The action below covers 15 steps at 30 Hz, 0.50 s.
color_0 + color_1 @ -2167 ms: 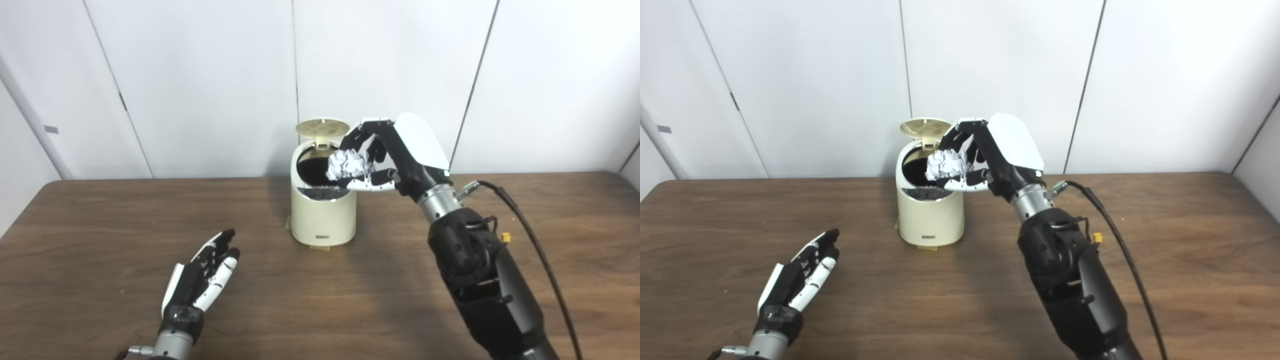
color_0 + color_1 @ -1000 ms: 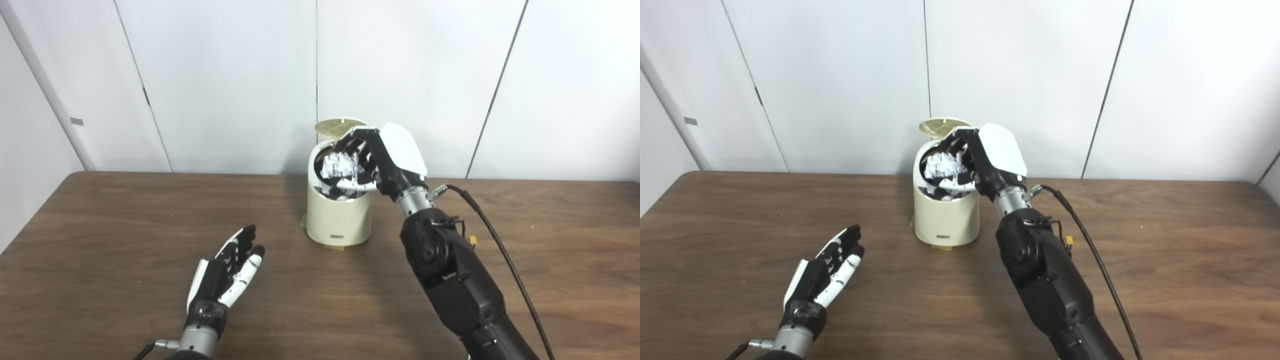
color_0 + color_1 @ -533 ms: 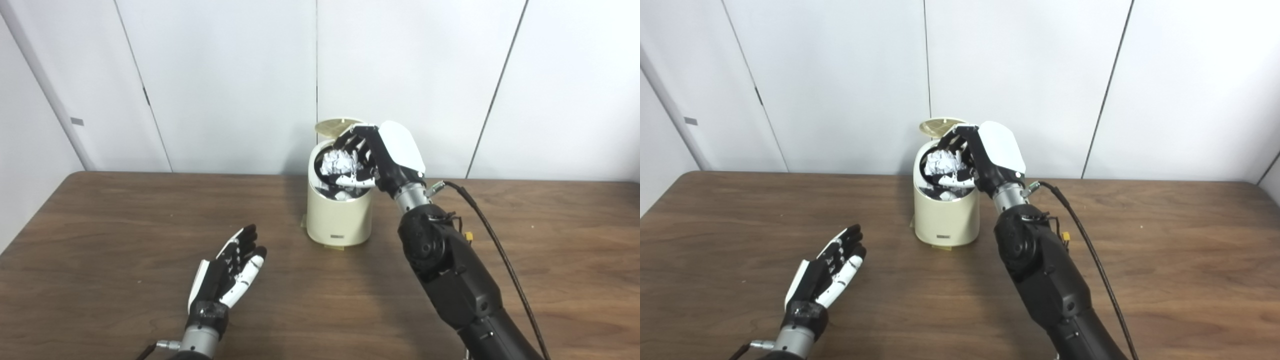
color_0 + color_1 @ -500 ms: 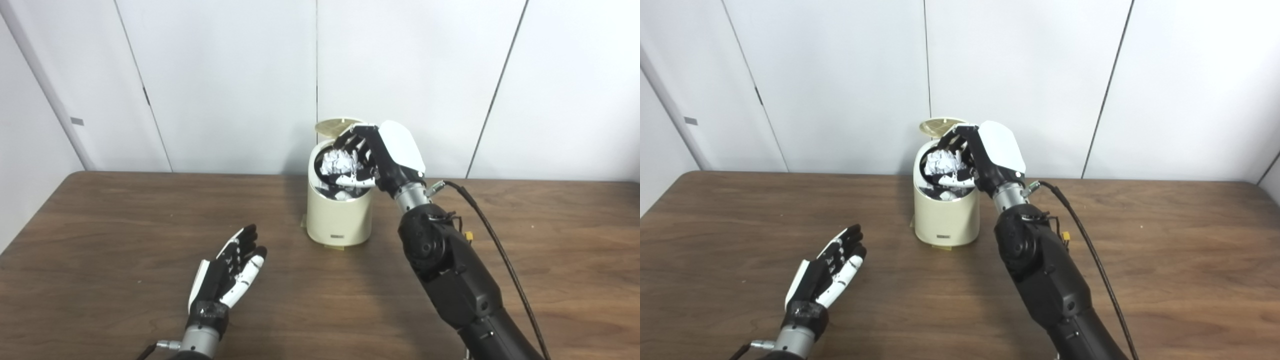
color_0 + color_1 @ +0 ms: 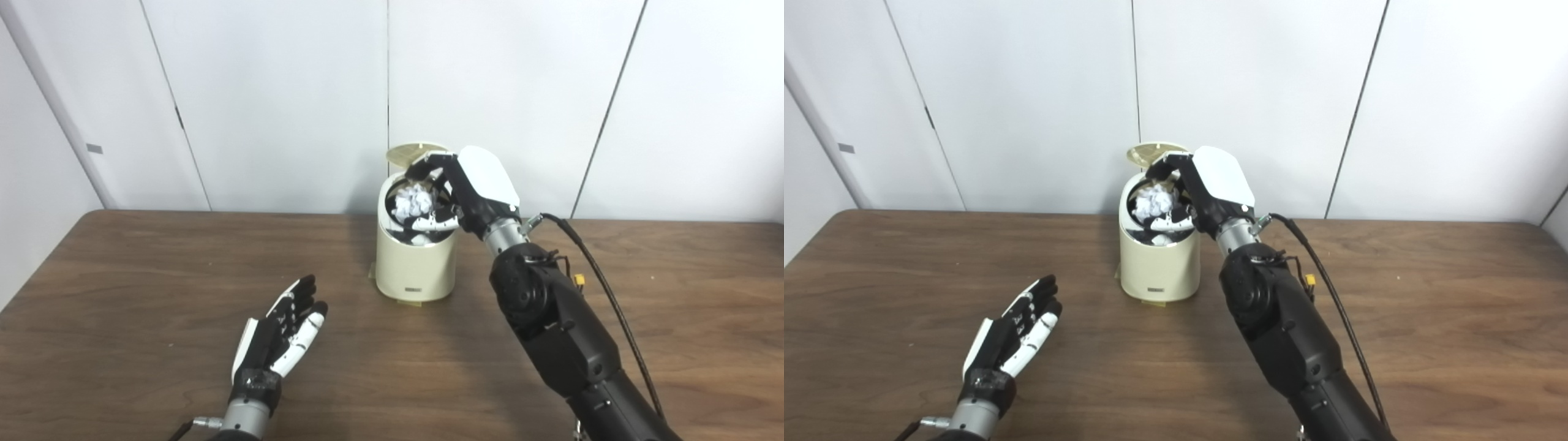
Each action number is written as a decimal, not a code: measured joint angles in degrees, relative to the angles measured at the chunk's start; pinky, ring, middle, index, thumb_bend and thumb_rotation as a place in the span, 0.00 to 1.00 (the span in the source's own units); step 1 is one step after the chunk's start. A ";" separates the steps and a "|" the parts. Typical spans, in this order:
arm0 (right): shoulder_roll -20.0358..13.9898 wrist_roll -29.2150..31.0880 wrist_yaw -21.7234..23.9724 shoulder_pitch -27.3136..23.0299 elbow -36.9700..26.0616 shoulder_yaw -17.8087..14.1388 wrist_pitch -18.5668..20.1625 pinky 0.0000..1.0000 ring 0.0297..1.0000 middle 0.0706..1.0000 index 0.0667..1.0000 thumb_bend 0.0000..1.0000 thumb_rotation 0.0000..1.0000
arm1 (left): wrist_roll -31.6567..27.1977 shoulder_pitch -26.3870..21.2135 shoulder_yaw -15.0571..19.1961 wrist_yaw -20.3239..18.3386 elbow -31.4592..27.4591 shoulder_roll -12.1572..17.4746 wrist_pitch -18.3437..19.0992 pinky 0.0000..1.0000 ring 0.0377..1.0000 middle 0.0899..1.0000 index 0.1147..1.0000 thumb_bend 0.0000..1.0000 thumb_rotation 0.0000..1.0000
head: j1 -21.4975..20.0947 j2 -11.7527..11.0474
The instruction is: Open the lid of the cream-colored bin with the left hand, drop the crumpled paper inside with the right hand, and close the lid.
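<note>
Table [image 5: 122, 275]; cream-colored bin [image 5: 416, 269] at 12 o'clock, lid [image 5: 407, 153] up. Right hand [image 5: 465, 193] curled round crumpled paper [image 5: 411, 202] over the mouth. Left hand [image 5: 278, 334], 7 o'clock, empty, fingers together, thumb apart. Risk: paper snags on rim, or knuckles knock lid shut.

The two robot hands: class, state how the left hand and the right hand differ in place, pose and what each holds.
Place: the left hand is low over the table, apart from the cream-colored bin; the right hand is at the bin's open mouth.
Pose: left fingers nearly straight and together, thumb apart; right fingers curled.
Load: left holds nothing; right holds the crumpled paper.
Shared: both black and white.
</note>
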 measured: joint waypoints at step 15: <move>-0.07 0.25 0.05 0.00 -0.18 0.14 0.23 0.49 0.51 0.57 0.61 0.89 0.02 | -0.05 0.00 0.04 -0.18 0.00 0.04 0.00 0.90 0.92 0.91 0.95 0.53 0.51 | -0.35 0.70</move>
